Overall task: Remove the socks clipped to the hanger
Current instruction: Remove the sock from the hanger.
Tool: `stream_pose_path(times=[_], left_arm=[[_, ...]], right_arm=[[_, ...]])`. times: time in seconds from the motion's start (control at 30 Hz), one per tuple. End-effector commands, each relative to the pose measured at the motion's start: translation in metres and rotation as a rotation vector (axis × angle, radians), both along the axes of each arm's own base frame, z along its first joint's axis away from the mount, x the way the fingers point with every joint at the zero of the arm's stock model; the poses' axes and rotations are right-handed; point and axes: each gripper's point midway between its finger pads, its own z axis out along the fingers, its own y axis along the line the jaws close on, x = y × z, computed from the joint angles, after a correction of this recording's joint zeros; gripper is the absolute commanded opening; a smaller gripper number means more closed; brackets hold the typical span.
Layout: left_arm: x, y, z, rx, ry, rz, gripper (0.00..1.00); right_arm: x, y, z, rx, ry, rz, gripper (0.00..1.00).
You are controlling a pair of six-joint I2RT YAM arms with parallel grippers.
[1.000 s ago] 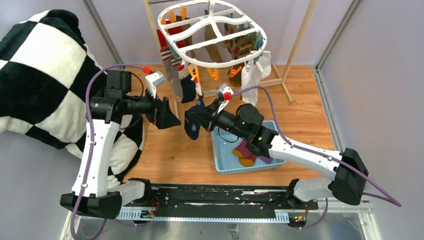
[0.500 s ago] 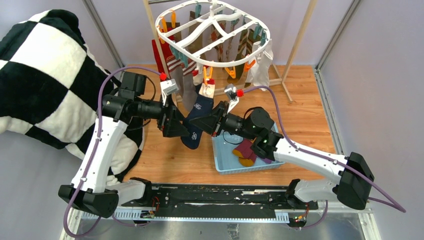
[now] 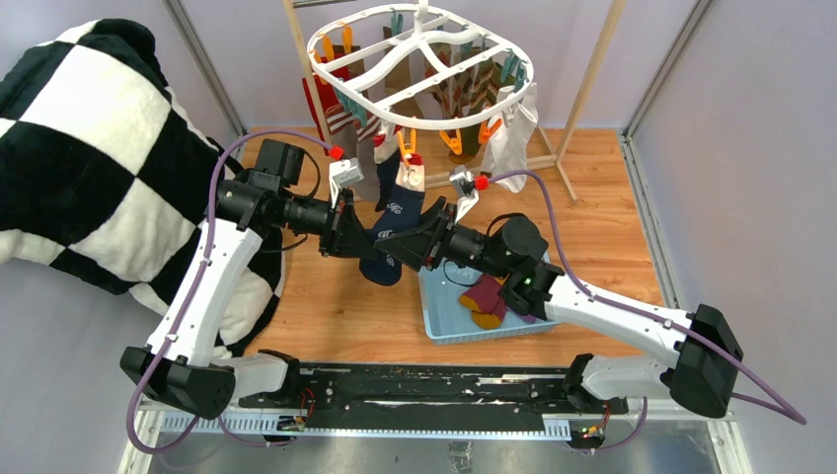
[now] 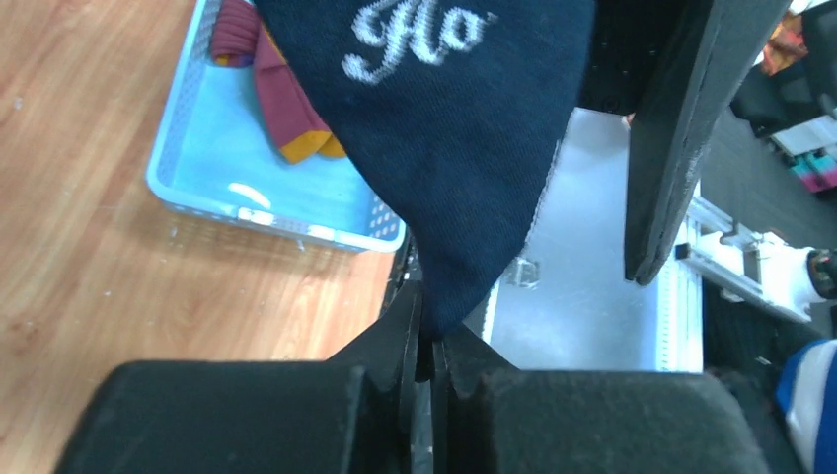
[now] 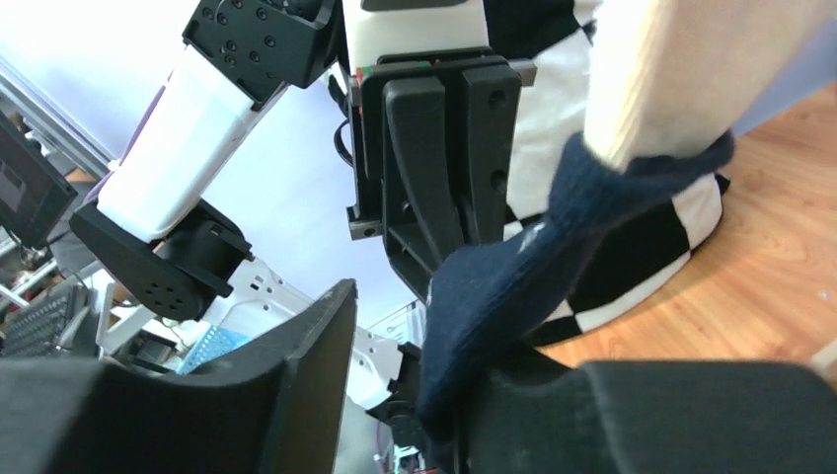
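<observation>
The navy sock (image 3: 393, 229), with white script on it, hangs at the centre of the top view. Its pale cuff is held by an orange clip (image 3: 407, 148) on the near rim of the hanger (image 3: 422, 122). More socks (image 3: 513, 138) hang round that rim in the upper middle of the frame.

The left claw (image 3: 363, 240) comes in from the left. In its wrist view its fingers (image 4: 400, 341) are nearly together, pinching the sock's side edge. The right claw (image 3: 403, 247) comes in from the right. Its wrist view shows its jaws apart, with a clear gap, and the sock (image 5: 513, 286) lying against one finger only.

Below and right of the sock, a blue bin (image 3: 484, 334) sits on the wooden bench (image 3: 326, 306) with a maroon sock (image 3: 484, 299) inside. A checked blanket (image 3: 89, 148) fills the left of the frame.
</observation>
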Motion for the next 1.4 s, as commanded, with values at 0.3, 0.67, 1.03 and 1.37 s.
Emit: stream_pose_path(times=[0.3, 0.67, 1.03, 1.37], left_arm=[[0.0, 0.006, -0.011, 0.08, -0.031, 0.038, 0.0], [-0.008, 0.008, -0.014, 0.109, -0.055, 0.046, 0.0], [-0.014, 0.011, -0.013, 0.117, -0.073, 0.06, 0.0], [-0.015, 0.011, -0.007, 0.11, -0.086, 0.064, 0.0]], right_arm=[[0.067, -0.06, -0.007, -0.157, -0.02, -0.504, 0.75], [0.084, -0.043, 0.034, -0.195, -0.212, -0.594, 0.8], [0.104, -0.012, 0.065, -0.142, -0.255, -0.617, 0.81], [0.13, 0.001, 0.089, -0.116, -0.306, -0.707, 0.75]])
